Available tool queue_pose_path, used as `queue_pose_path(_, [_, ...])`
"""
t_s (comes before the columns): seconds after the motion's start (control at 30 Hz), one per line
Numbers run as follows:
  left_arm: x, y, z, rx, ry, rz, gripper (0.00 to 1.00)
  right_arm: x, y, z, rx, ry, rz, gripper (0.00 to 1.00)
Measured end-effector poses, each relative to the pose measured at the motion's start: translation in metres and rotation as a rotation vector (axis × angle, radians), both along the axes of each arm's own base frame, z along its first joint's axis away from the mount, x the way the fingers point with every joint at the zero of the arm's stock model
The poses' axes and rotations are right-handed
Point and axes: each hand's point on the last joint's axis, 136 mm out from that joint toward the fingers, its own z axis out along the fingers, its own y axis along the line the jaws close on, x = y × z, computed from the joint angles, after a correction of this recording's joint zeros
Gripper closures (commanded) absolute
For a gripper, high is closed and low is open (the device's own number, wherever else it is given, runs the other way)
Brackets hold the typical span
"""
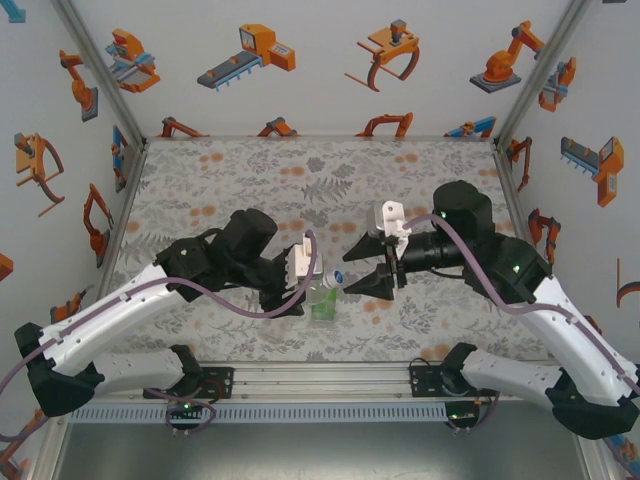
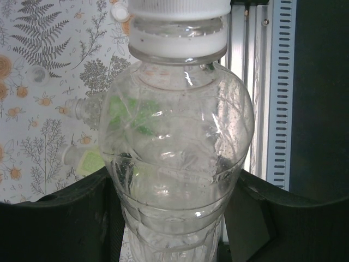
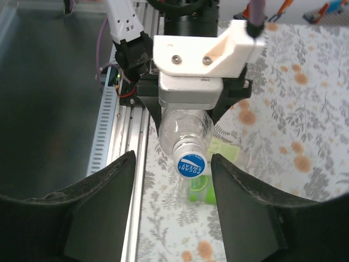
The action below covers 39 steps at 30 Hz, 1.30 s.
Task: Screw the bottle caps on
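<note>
The left gripper (image 2: 174, 218) is clamped around the clear bottle (image 2: 180, 142). In the middle of the right wrist view, its blue-topped cap (image 3: 192, 165) lies between the right gripper's (image 3: 173, 161) wide-spread fingers, touching neither.

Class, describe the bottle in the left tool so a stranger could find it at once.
Over the floral table, look near the middle, slightly toward the front. The left tool grips a clear bottle, its blue-topped cap facing the open right tool. Unlike the green-labelled bottle lying below, it has no label.
</note>
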Motion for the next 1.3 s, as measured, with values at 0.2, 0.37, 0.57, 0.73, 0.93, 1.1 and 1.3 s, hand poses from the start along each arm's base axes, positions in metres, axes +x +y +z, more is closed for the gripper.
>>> queue_pose_path(0.2, [-0.001,0.000,0.001,-0.004,0.002,-0.004,1.00,0.002,0.011,-0.017,-0.023,-0.051,0.077,0.49])
queue_pose_path(0.37, [-0.002,0.000,0.001,-0.002,0.004,-0.006,1.00,0.003,0.014,-0.033,-0.048,-0.044,0.099,0.51])
queue_pose_path(0.57, [-0.003,0.000,0.002,-0.001,0.006,-0.010,1.00,0.004,0.015,-0.042,-0.064,-0.041,0.101,0.57])
queue_pose_path(0.73, [-0.004,0.000,0.004,-0.004,0.006,-0.015,1.00,0.006,0.015,-0.042,-0.065,-0.052,0.095,0.67])
queue_pose_path(0.93, [-0.005,0.001,0.002,0.007,0.011,-0.013,1.00,0.009,0.015,-0.048,-0.079,-0.025,0.074,0.80])
queue_pose_path(1.1, [-0.002,0.003,0.000,0.019,-0.001,0.003,1.00,0.019,0.016,-0.051,-0.080,0.135,-0.043,0.88])
queue_pose_path(1.3, [0.005,0.005,-0.005,0.038,-0.024,0.037,1.00,0.047,0.012,-0.065,-0.066,0.591,-0.361,0.92])
